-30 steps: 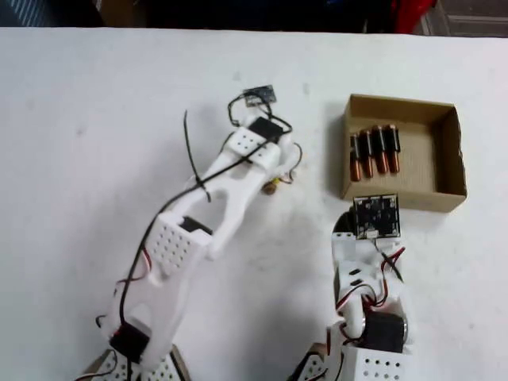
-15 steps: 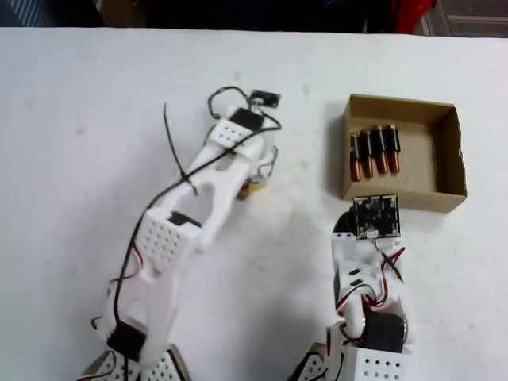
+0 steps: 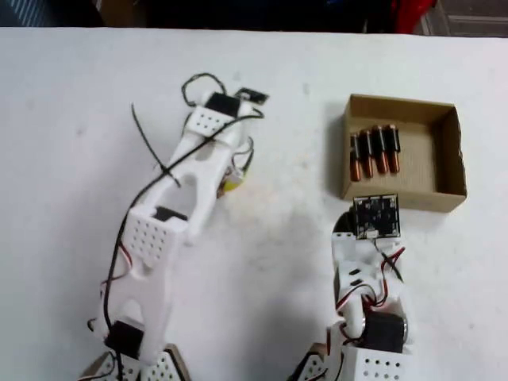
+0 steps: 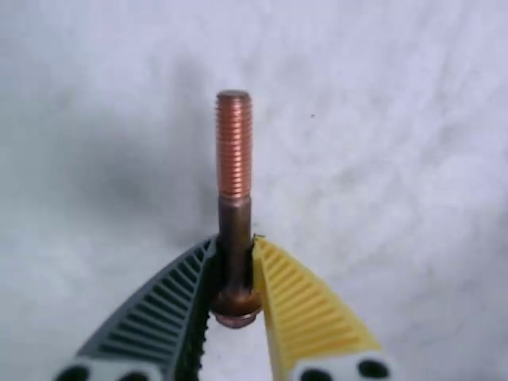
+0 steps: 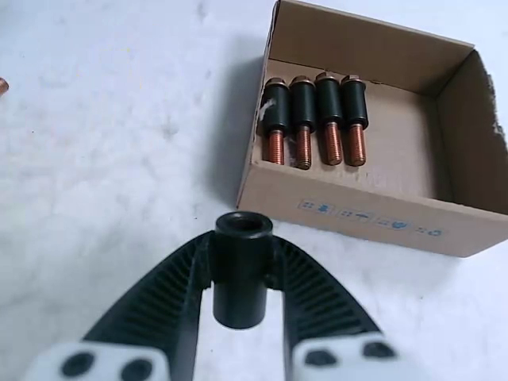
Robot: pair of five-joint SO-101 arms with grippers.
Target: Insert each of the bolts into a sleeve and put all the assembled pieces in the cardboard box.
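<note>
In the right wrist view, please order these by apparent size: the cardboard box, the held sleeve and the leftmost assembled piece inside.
1. cardboard box
2. sleeve
3. assembled piece
The sleeve is nearer the camera, so its lead over the piece is unsure.

I have my left arm point(image 3: 178, 198) stretched diagonally across the white table point(image 3: 71, 95), left of the cardboard box point(image 3: 401, 200). 4 assembled pieces point(image 3: 375, 151) lie side by side inside it. My right arm point(image 3: 361, 262) sits just near of the box.
</note>
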